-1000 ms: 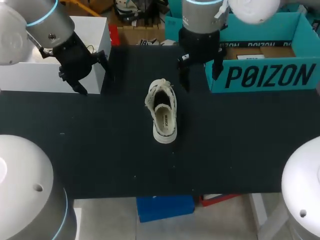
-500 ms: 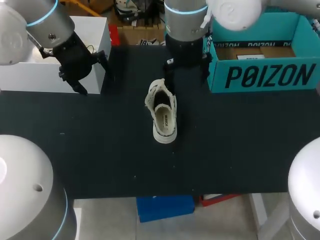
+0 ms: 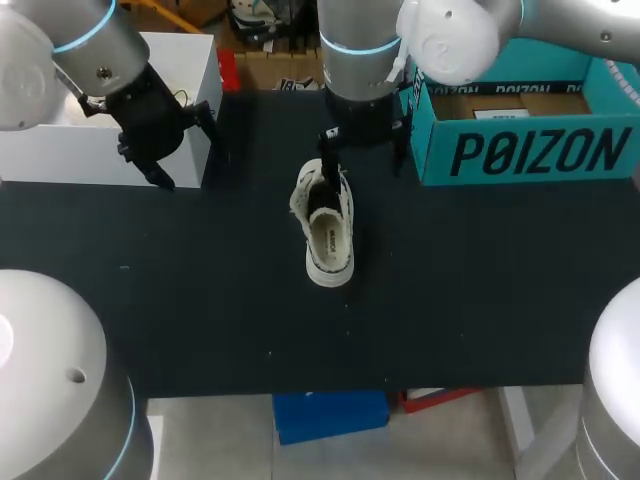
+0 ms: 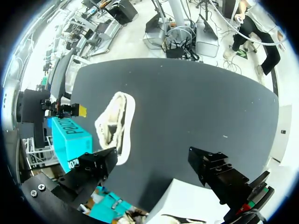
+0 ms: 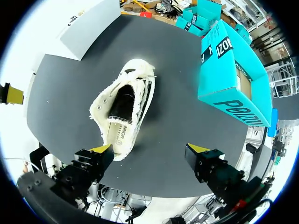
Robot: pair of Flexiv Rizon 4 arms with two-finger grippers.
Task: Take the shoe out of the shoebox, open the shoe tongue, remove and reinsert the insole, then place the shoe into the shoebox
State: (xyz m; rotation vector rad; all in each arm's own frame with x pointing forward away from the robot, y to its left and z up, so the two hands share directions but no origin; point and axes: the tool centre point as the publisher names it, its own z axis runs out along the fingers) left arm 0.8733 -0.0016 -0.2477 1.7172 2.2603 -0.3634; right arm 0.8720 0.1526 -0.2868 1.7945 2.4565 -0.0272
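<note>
Right arm shifted left above shoe, which lies outside shoebox; both arms' jaws wide.

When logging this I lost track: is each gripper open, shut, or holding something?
Left gripper: open, holding nothing.
Right gripper: open, holding nothing.

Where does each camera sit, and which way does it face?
Head: above and behind, looking down on the table; both arms show.
Left wrist: on the left arm, facing across the table; open left tool shows.
Right wrist: on the right arm, facing down at the shoe; open right tool shows.
All share shoe and shoebox.
</note>
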